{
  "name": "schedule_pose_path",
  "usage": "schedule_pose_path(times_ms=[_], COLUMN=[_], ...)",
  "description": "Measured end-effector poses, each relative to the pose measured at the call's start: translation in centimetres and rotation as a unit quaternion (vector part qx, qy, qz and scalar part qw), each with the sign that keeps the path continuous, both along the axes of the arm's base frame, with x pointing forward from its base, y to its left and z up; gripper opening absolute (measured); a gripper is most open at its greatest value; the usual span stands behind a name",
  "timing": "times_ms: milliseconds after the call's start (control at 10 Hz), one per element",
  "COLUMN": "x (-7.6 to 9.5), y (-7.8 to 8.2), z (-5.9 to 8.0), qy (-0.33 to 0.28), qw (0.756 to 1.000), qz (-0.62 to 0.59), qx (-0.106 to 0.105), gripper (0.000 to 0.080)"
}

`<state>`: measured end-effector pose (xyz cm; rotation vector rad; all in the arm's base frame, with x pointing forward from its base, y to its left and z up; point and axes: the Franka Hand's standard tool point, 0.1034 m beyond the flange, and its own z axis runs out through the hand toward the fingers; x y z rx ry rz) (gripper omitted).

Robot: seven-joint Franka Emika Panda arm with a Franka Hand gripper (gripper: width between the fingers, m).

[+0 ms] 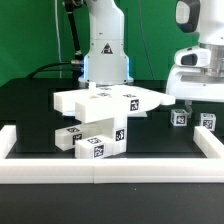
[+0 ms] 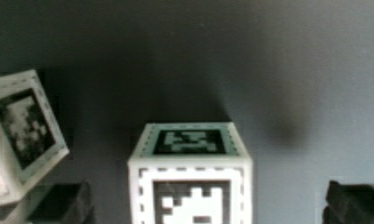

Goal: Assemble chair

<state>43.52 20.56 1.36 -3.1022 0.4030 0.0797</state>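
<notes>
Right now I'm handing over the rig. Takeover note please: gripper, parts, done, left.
Gripper: jaws wide open, holding nothing, hovering over the two small blocks on the exterior view's right.
Parts: first small block and second small block stand apart from each other. The wrist view shows a tagged block below, between the jaws, not gripped. Chair back rests on the seat with two attached legs at centre.
Done: two legs attached to the seat.
Left: likely grasp the block below, then fasten both small blocks to the chair.
</notes>
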Motion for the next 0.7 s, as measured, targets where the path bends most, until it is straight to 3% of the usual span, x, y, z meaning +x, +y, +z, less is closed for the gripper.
schedule_pose_path(times_ms=[400,500,600,700], x=[-0.18,-0.18,-0.18,-0.17], y=[-0.43,-0.42,-0.42,-0.42], z=[-0.50,-0.50,-0.50,-0.49], qy=[0.004,0.004,0.004,0.004], qw=[1.000,1.000,1.000,1.000], qz=[-0.002,-0.002,-0.002,-0.002], qx=[-0.003,-0.003,-0.003,-0.003], gripper=[0.0649,0.0522,0.0326,0.0326])
